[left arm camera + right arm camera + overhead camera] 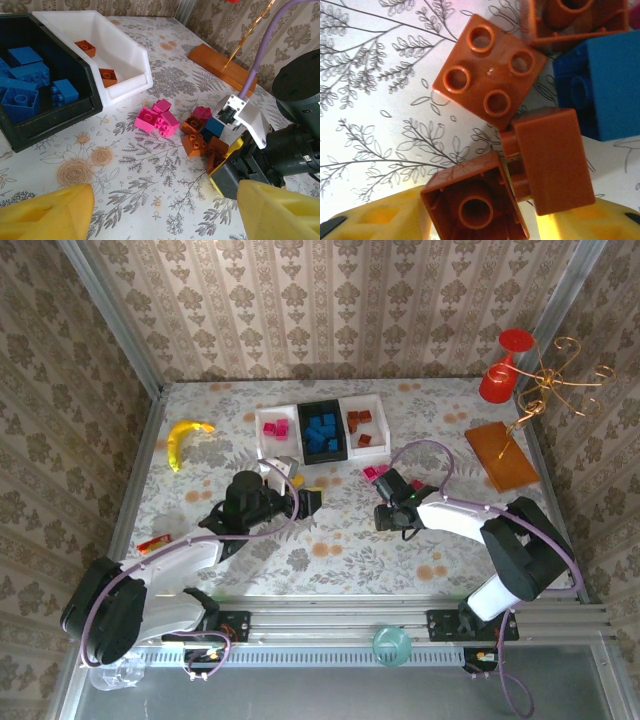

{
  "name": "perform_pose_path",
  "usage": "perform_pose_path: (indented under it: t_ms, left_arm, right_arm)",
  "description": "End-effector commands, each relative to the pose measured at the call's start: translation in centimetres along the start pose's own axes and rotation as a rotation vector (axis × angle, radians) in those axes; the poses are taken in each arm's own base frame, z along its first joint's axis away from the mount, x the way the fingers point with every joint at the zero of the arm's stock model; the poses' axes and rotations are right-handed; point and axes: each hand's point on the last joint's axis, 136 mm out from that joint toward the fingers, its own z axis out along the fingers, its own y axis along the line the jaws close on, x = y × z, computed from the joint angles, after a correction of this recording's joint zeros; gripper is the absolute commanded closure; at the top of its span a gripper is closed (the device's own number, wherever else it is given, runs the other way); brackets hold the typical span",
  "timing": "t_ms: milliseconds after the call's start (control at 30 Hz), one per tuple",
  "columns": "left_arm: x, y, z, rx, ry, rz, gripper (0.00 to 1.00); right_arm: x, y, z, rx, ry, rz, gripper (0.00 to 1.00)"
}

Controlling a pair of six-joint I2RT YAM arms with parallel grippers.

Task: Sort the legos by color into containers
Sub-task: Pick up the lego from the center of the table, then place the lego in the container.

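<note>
Sorting looked well under way but not finished. At the far middle of the table [330, 540], the left white tray [281, 446] held a couple of pink bricks. The black tray [50, 125] held a good heap of blue ones, and the right white tray [127, 80] a few brown ones. Each colour was kept to itself.

What remained was a loose pile [197, 132] on the table, nearer than the trays and to their right. It had pink bricks [157, 119] on one side, with a blue brick [216, 127] and several brown bricks [196, 145] crowded together and touching.

The right gripper [485, 227] was down at that pile. Its jaws stood either side of an upturned brown brick [475, 200], with a second brown one lying against it. The pads were closing but not yet pinching it. The left gripper [162, 215] hung just left of the pile, jaws wide with nothing between them.

By my reckoning the blue was nearly done, and pink and brown made up most of what was left.
</note>
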Motion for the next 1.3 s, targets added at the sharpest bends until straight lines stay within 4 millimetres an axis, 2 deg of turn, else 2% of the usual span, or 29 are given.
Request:
perform_pose_path:
  t_ms: [0,267,467,600,700,833,933,1133,1267]
  left_arm:
    - [0.2,0.1,-0.3,-0.013,-0.003,0.035,0.23]
    - [0.3,0.9,-0.4,-0.057,0.004,0.033,0.23]
    - [-0.5,2.7,-1.7,-0.147,-0.035,0.002,0.23]
    - [-1.5,3.4,-2.8,-0.175,-0.09,-0.027,0.23]
    - [-2.1,3.2,-3.1,-0.172,-0.115,-0.029,0.23]
    - [-2.6,2.5,-2.8,-0.135,-0.117,-0.032,0.23]
    - [-2.9,1.8,-2.4,-0.1,-0.099,-0.025,0.23]
    - [-3.2,0.9,-1.7,-0.053,-0.065,-0.024,0.23]
    - [-3.3,0.6,-1.6,-0.044,-0.065,-0.03,0.23]
  right_arm:
    - [-0.8,2.8,0.0,-0.085,-0.021,-0.035,0.5]
    - [-1.1,5.5,-0.8,-0.162,-0.028,-0.093,0.67]
    - [-2.8,8.1,-3.6,-0.293,-0.081,-0.099,0.71]
    - [-7.2,8.0,-6.7,-0.316,-0.216,-0.078,0.72]
    - [-11.2,6.5,-7.3,-0.281,-0.293,-0.023,0.72]
    - [-16.5,4.6,-6.6,-0.245,-0.373,0.06,0.72]
    - [-19.8,3.6,-5.2,-0.197,-0.397,0.094,0.71]
    - [-24.9,2.6,-0.8,-0.123,-0.393,0.111,0.68]
    - [-26.9,2.2,1.6,-0.084,-0.37,0.11,0.64]
